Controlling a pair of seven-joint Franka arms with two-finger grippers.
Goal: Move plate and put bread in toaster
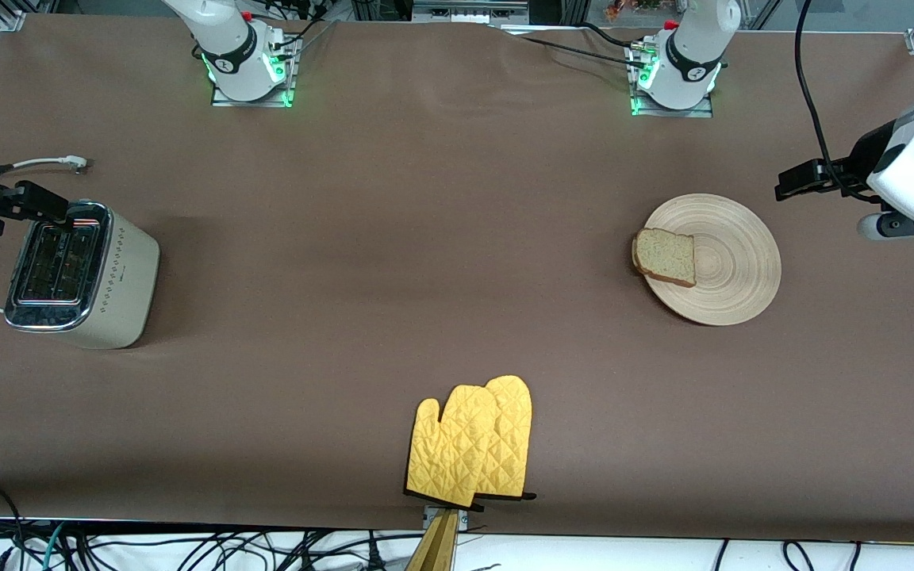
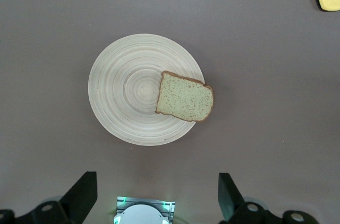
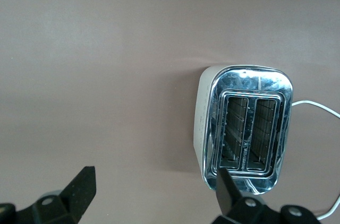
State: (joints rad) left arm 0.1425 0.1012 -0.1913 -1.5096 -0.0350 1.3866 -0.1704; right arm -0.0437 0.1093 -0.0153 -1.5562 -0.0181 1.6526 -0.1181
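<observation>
Wooden plate (image 1: 731, 266) carries the bread (image 1: 666, 256); left gripper (image 2: 156, 195) hovers beside it, fingers apart; right gripper (image 3: 154, 195) hangs over the toaster (image 1: 80, 274), fingers apart.

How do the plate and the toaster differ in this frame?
The plate is round, shallow, pale wood; the toaster is a boxy cream body with a chrome top. The plate carries the bread overhanging its rim; the toaster's two slots are empty. The plate lies toward the left arm's end, the toaster toward the right arm's. Both rest on the table.

Grooved matt wooden plate (image 1: 731, 262), glossy chrome-topped toaster (image 1: 80, 274), quilted yellow cloth mitts (image 1: 473, 444), matt brown table (image 1: 393, 262).
</observation>
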